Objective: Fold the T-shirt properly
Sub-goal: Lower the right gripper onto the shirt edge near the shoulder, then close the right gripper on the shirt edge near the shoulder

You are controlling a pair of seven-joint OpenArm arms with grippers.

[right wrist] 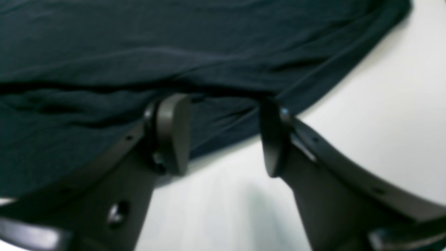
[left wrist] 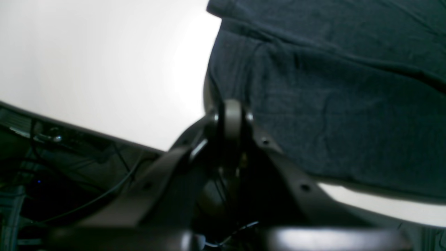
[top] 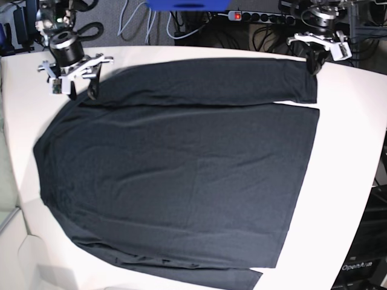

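The dark T-shirt (top: 181, 169) lies spread flat on the white table (top: 354, 181), with a long strip folded over along its far edge. At the strip's far right corner my left gripper (top: 314, 65) stands with its tip down. In the left wrist view its fingers (left wrist: 231, 115) are pressed together on the edge of the T-shirt (left wrist: 331, 104). My right gripper (top: 81, 90) is at the far left corner. In the right wrist view it (right wrist: 223, 136) is open, fingers wide apart, their tips at the hem of the T-shirt (right wrist: 139, 52).
Beyond the table's far edge (left wrist: 87, 132) run cables and a power strip (top: 260, 15). A blue object (top: 187, 5) sits at the top middle. Bare white tabletop shows left and right of the shirt.
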